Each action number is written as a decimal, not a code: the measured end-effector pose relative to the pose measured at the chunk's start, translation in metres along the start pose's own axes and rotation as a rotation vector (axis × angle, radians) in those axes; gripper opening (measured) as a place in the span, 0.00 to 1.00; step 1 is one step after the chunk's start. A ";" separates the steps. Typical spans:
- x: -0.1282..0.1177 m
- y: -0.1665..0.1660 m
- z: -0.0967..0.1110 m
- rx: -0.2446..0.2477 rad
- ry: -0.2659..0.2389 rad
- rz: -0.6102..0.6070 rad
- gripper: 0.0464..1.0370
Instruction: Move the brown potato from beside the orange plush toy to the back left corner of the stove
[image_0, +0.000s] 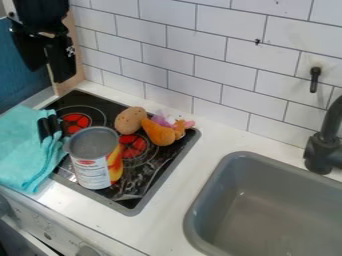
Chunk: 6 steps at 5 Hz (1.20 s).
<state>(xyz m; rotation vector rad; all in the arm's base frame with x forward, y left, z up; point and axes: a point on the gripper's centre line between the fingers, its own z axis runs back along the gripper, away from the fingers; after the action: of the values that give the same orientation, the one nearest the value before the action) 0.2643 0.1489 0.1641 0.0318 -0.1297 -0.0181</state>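
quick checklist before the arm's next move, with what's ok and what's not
- Gripper free of any load: ok, jaws apart, nothing between them
- Gripper raised off the things below: ok, up at the upper left
- Turquoise towel off the stove: not ok, its edge overlaps the left side
- Open can upright: ok, standing on the stove
- Can apart from the yellow-and-red patch at its side: cannot tell, nor whether those colours are a separate thing or part of its label
- Brown potato-like item away from the orange one: not ok, they sit close together
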 end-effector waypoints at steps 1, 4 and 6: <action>-0.002 0.000 -0.009 -0.017 0.027 0.001 0.97; 0.048 -0.031 -0.028 -0.139 0.024 0.006 0.97; 0.067 -0.039 -0.065 -0.116 0.086 0.031 0.97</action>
<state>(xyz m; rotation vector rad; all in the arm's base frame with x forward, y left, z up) 0.3384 0.1109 0.1074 -0.0854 -0.0431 0.0065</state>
